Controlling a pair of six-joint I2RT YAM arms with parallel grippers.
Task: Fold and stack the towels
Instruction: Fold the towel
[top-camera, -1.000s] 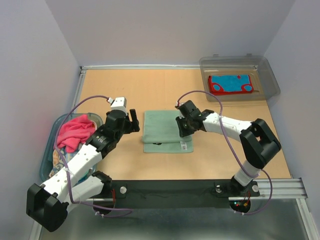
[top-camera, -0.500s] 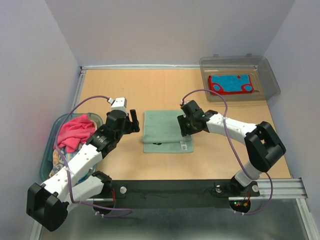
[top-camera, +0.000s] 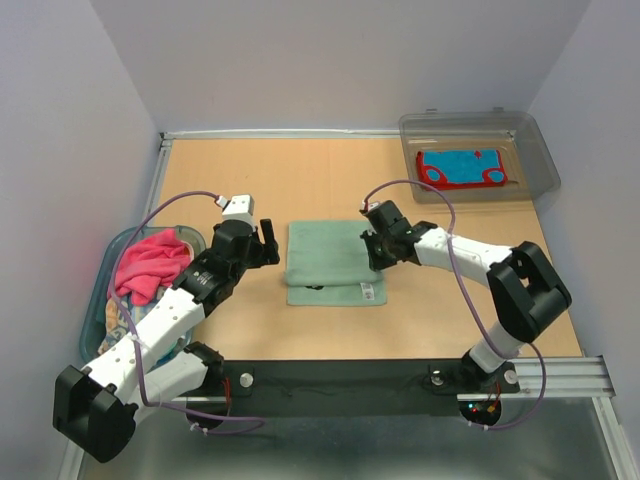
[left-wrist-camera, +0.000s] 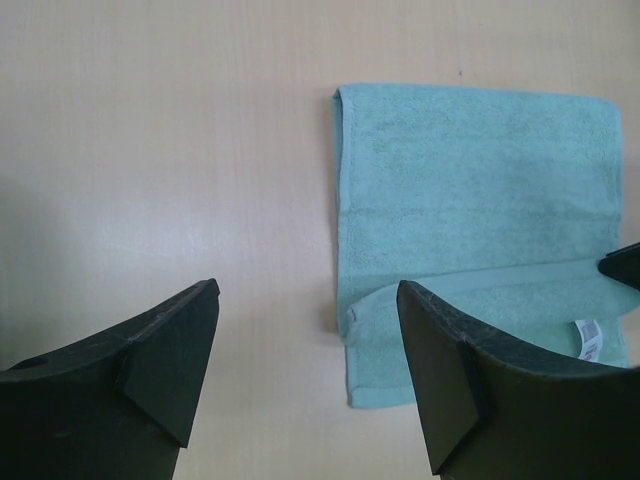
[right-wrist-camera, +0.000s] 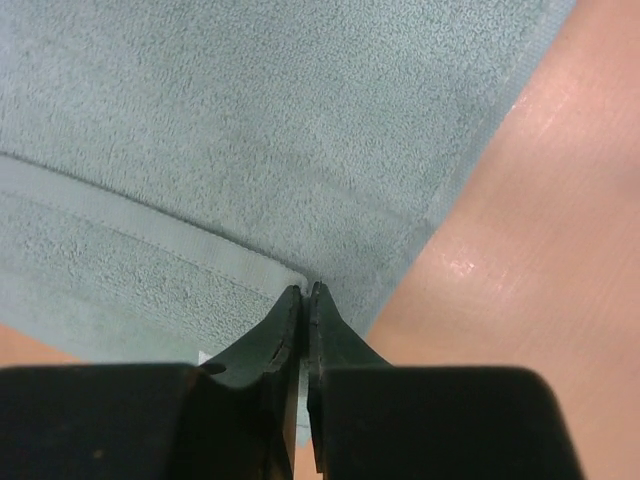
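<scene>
Two layers make up the teal towel (top-camera: 325, 262), which lies flat at the middle of the bench (top-camera: 300, 180), nearer the near edge than the far one. The upper layer stops short of the near hem, so a strip of the lower layer with its white label (top-camera: 369, 292) shows.

Handling properties (judged):
- Light, soft terry with no stiffness. It will drape and sag from any single hold.
- The pile should give good friction against the fingers, and slipping is unlikely.
- Layers can shift against each other if dragged across the bench.

Pincer state:
- Right pincer (top-camera: 375, 255): jaws closed to a hairline gap. In the wrist view its tips (right-wrist-camera: 303, 292) sit exactly at the right corner of the upper layer's hem. Whether cloth is pinched between them cannot be told.
- Left pincer (left-wrist-camera: 305, 300): jaws wide apart and holding nothing, above bare bench just beside the towel's left edge.

Recommended hold: take the stitched hem at the corners, where the cloth is thickest. Use both corners of one edge together so the fold line stays straight.

Other towels: a pink towel (top-camera: 150, 262) is heaped in the blue-rimmed tub (top-camera: 100, 290) at the left edge. A blue towel with red border (top-camera: 462, 168) lies flat in the clear grey bin (top-camera: 540, 160) at the far right corner.
</scene>
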